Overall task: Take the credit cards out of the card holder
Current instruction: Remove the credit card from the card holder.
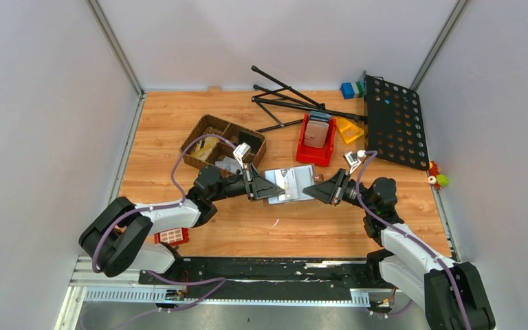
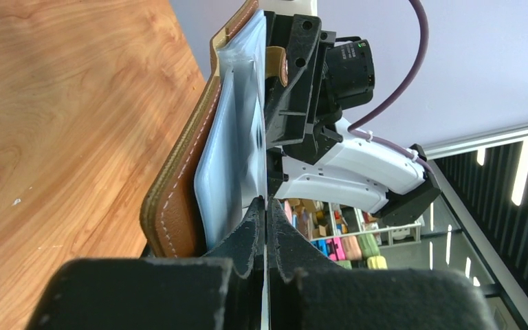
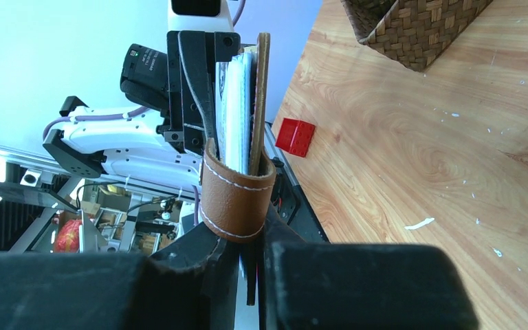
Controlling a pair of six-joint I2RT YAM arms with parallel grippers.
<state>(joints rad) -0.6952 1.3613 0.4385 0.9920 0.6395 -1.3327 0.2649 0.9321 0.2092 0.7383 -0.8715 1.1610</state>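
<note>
The card holder (image 1: 287,184), brown leather with a pale silvery inside, hangs open in the air between my two grippers, above the table's middle. My left gripper (image 1: 256,187) is shut on the thin pale edge of one of the holder's silvery sleeves (image 2: 232,137), beside the brown cover (image 2: 179,199). My right gripper (image 1: 320,189) is shut on the holder's other end, on the leather just below its looped brown tab (image 3: 237,196). The leather flap (image 3: 262,96) rises edge-on from the fingers.
A wicker basket (image 1: 223,144) stands behind the left gripper. A red bin (image 1: 316,141) with a pinkish-grey slab, black tripod rods (image 1: 289,100) and a black perforated panel (image 1: 395,124) lie at the back right. A red block with white grid (image 1: 172,236) lies by the left arm.
</note>
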